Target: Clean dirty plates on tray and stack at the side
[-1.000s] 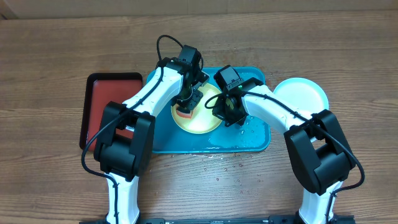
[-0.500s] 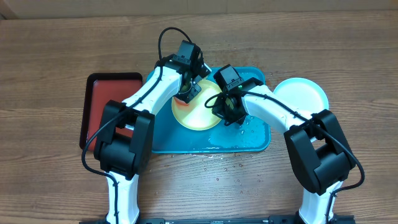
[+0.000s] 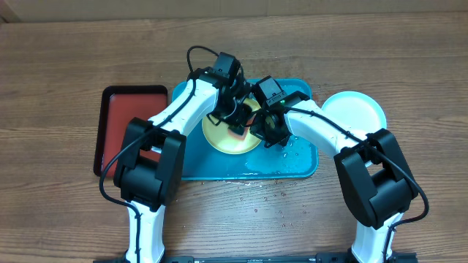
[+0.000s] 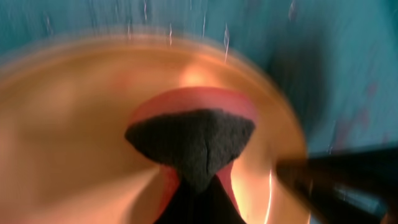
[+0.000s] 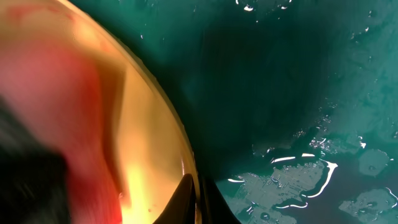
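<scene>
Our left gripper [image 3: 235, 121] keeps its jaws clamped on the sponge [image 4: 193, 140], which has swept across the plate [image 3: 219, 139] beneath them toward our right gripper [image 3: 265, 126]. That gripper's jaws pinch the plate's rim. The wet tray [image 3: 296, 164] lies under both. We judge scrubbing unfinished.

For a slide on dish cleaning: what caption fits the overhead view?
Left gripper presses a sponge on the plate in the tray while the right gripper holds its rim.

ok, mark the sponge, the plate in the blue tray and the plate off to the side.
sponge [image 4: 189, 140], left wrist view, on its dark scouring face.
yellow-green plate [image 3: 221, 142], overhead view, on the bare lower-left of its face.
side plate [image 3: 355, 111], overhead view, on its white centre.
</scene>
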Tool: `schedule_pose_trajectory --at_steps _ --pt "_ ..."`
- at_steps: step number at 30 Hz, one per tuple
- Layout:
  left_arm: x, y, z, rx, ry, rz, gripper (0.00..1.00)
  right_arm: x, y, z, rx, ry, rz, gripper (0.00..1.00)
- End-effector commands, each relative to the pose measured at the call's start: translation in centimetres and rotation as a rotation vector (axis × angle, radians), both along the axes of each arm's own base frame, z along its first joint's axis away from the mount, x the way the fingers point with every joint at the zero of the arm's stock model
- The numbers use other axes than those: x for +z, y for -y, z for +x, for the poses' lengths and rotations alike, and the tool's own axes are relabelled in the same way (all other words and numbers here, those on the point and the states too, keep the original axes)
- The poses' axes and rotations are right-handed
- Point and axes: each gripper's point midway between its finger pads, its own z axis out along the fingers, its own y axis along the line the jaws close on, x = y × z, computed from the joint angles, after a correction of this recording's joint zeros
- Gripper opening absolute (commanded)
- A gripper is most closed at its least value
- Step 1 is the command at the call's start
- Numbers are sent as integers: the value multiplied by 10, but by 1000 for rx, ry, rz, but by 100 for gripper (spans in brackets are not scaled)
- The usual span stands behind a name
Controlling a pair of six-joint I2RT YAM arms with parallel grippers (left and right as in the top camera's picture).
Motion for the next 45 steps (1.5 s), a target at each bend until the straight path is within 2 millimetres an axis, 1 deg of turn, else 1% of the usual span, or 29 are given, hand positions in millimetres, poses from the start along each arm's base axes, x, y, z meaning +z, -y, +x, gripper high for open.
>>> schedule_pose_trajectory --at_steps 1,2,4,5,7,9,10,11,12,13,14,16,19,21,24,27,29,32,35,40,45 --pt "8 23 27 37 84 -118 4 -15 16 -6 -12 -21 -74 4" --pt "23 25 44 80 136 -137 4 -15 16 -6 -1 -21 -75 4" --pt "41 16 62 157 183 -110 4 -15 16 -6 21 -18 -79 4" --pt "52 6 72 213 211 -75 4 -15 15 -6 34 -15 -79 4" --pt "72 -22 88 339 264 25 4 -15 15 -5 57 -9 -81 4" --pt "94 -52 96 454 308 126 4 -15 14 -4 92 0 -82 4" --pt "108 -69 97 509 330 179 4 -14 13 -3 119 6 -79 4" --pt "116 -78 96 534 340 207 4 -13 11 -3 140 8 -71 4" --pt "127 -90 93 565 351 241 4 -11 7 -2 176 13 -57 4" --pt "135 -97 90 580 357 260 4 -8 3 -1 226 23 -40 4" --pt "149 -106 80 591 361 286 4 0 -2 3 288 50 -30 4" --pt "158 -113 69 592 353 308 4 12 -3 8 338 95 -33 4" --pt "163 -119 53 594 317 331 4 35 4 16 336 161 -71 4" --pt "160 -122 44 634 275 340 4 52 16 19 317 206 -131 4" --pt "153 -130 31 723 202 356 4 80 40 20 285 268 -259 4" --pt "150 -136 24 785 162 363 4 111 62 16 266 339 -414 4" --pt "150 -138 23 812 153 361 5 129 69 14 260 390 -495 4" --pt "149 -137 23 831 144 353 4 157 72 9 263 487 -628 4" --pt "148 -135 22 829 134 344 4 183 70 3 271 588 -773 4" --pt "147 -134 21 827 130 341 4 217 58 -6 282 740 -969 4" --pt "146 -135 18 824 119 352 4 246 48 -16 267 862 -1100 4"
